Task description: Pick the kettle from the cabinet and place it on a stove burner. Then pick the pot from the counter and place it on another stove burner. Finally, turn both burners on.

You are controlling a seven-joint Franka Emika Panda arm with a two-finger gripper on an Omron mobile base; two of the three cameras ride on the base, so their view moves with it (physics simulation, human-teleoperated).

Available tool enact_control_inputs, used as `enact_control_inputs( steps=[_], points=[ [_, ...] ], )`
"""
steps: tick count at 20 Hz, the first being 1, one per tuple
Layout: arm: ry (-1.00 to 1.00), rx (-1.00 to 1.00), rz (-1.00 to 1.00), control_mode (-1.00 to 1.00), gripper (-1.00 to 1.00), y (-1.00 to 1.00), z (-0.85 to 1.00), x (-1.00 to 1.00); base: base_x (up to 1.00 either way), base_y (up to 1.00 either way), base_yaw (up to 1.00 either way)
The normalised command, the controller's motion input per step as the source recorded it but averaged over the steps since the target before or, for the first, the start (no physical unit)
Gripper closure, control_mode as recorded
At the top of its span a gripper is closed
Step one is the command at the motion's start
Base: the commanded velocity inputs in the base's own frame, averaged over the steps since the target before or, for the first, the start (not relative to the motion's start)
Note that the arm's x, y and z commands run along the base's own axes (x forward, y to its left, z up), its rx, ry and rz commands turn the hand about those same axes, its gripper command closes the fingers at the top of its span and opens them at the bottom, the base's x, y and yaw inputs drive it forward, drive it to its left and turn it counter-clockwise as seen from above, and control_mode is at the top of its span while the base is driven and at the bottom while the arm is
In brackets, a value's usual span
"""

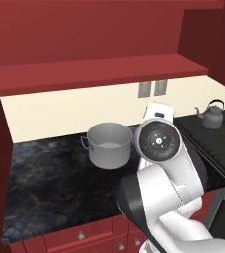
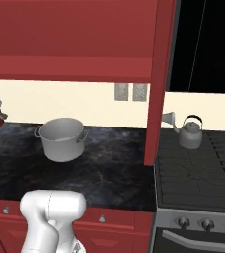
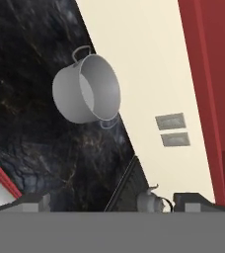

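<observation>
Two vessels show in the left base view, the pot (image 1: 109,145) on the dark counter (image 1: 45,183) and the kettle (image 1: 212,115) on the stove burners (image 1: 218,143); the right base view repeats this; in the hand view the hand (image 3: 109,200), fingers parted and empty, hangs well short of the pot, the kettle between its tips.

The white arm (image 1: 168,197) rises from low down and folds at a dark-jointed elbow, with a round joint face (image 1: 157,140) turned back toward the cameras. From the right base view, a bulky white shoulder segment (image 2: 53,217) stands at the bottom. The tool (image 3: 107,202) is rolled well over, its two dark fingertips (image 3: 30,201) set wide apart, nothing between them.
</observation>
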Motion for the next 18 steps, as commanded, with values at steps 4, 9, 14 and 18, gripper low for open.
enact_control_inputs(
  steps=[4, 9, 14, 18],
  points=[
    [0.10, 0.00, 0.00, -1.00, -1.00, 0.04, 0.00, 0.36, 0.00, 0.00, 0.00],
    [0.10, 0.00, 0.00, -1.00, -1.00, 0.02, 0.00, 0.31, 0.00, 0.00, 0.00],
    [0.16, 0.00, 0.00, -1.00, -1.00, 0.05, -0.05, 0.33, 0.00, 0.00, 0.00],
    [0.17, 0.00, 0.00, -1.00, -1.00, 0.09, -0.18, 0.21, 0.00, 0.00, 0.00]
  ],
)
